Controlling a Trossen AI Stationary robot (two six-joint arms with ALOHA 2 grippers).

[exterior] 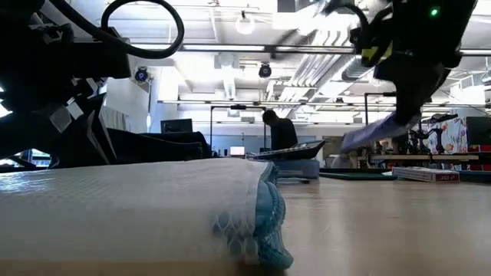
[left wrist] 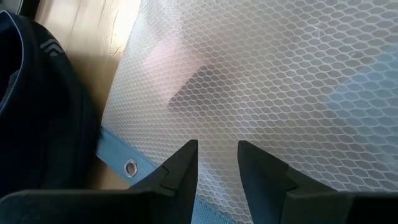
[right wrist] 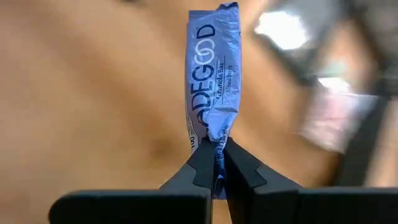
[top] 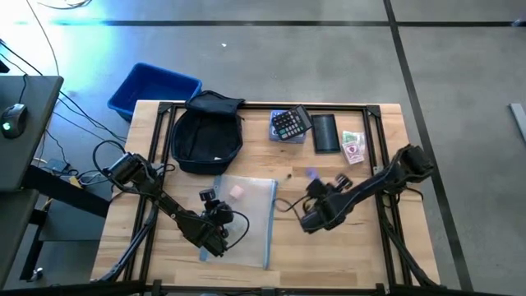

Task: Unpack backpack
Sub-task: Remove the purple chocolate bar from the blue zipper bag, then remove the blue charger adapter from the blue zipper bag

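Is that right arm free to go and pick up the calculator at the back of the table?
Probably not yet. The right gripper is shut on a purple granola bar, so its fingers are taken. The calculator itself lies uncovered on a blue box, beside a black pouch.

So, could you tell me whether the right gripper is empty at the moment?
No, the right gripper is shut on the end of a purple granola bar wrapper, held above the table.

Mesh pouch (exterior: 138, 207) fills the foreground — a purple wrapper (exterior: 376, 132) hangs above the tabletop (exterior: 383, 222).
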